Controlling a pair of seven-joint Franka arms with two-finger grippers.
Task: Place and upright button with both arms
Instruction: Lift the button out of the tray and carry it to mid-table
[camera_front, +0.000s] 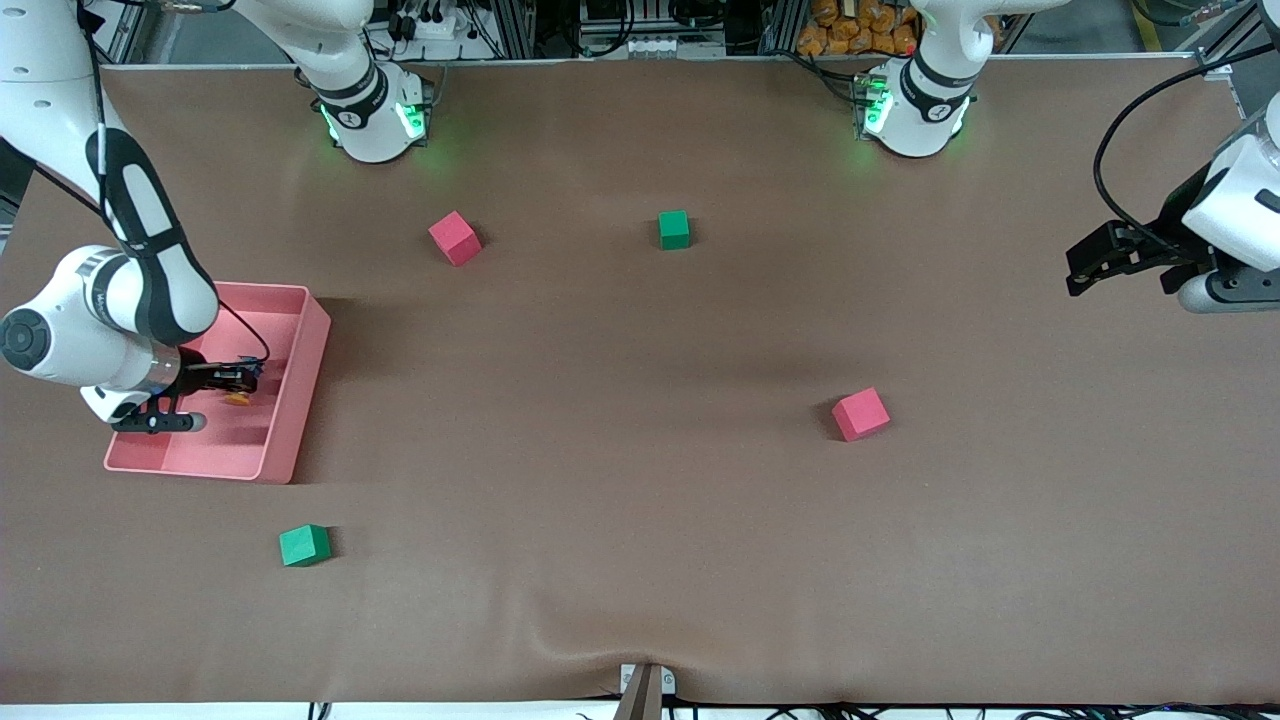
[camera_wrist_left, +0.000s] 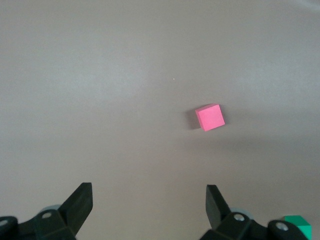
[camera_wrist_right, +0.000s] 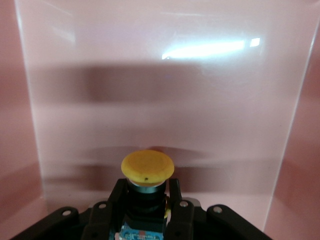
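Note:
The button (camera_wrist_right: 147, 170), a round yellow cap on a black body, sits between the fingers of my right gripper (camera_wrist_right: 146, 192), which is shut on it. In the front view the right gripper (camera_front: 240, 385) holds the button (camera_front: 238, 399) inside the pink tray (camera_front: 300, 380) at the right arm's end of the table. My left gripper (camera_front: 1085, 265) is open and empty, up in the air over the left arm's end of the table. Its fingers (camera_wrist_left: 80, 200) stand wide apart over bare brown cloth.
Two red cubes (camera_front: 455, 238) (camera_front: 861, 414) and two green cubes (camera_front: 674, 229) (camera_front: 304, 545) lie scattered on the brown table. The left wrist view shows a red cube (camera_wrist_left: 210, 117) and a green cube (camera_wrist_left: 298, 224). The tray's walls surround the right gripper.

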